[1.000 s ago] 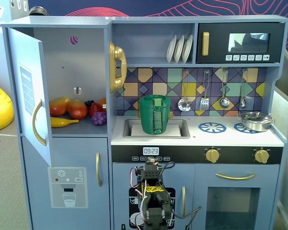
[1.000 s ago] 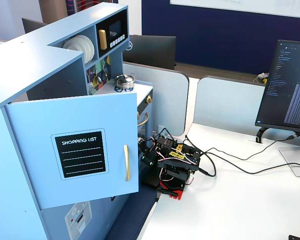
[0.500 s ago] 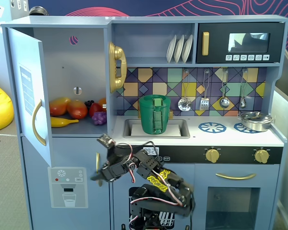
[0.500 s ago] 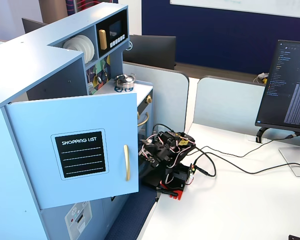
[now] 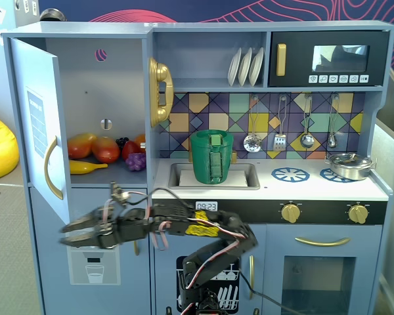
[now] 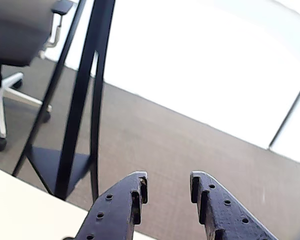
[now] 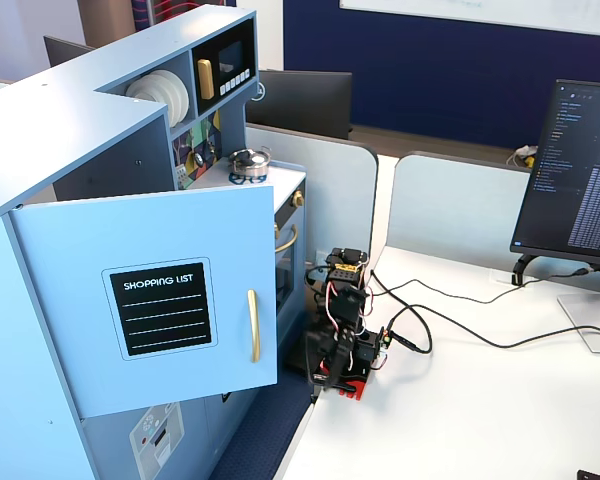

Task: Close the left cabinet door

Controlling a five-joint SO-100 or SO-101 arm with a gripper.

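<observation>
The left cabinet door (image 5: 41,118) stands wide open, hinged at the cabinet's left side, its curved gold handle (image 5: 50,167) facing out. In a fixed view from the side its face (image 7: 80,300) shows the black "SHOPPING LIST" chalkboard (image 7: 161,309) and the handle (image 7: 252,325). My gripper (image 5: 63,235) is open and empty. It points left, below the door's lower edge, in front of the lower door with the dispenser graphic (image 5: 94,266), touching nothing. In the wrist view the gripper (image 6: 168,182) shows only floor between the fingers. In the side view the gripper is in sight, to the right of the door.
Toy fruit (image 5: 102,149) lies in the open cabinet. A gold phone (image 5: 159,92) hangs on the cabinet's right wall. A green cup (image 5: 211,156) sits in the sink. The arm's base (image 7: 345,380) stands on the white desk with cables (image 7: 450,320). The wrist view shows a black stand (image 6: 80,100) and a chair (image 6: 20,35).
</observation>
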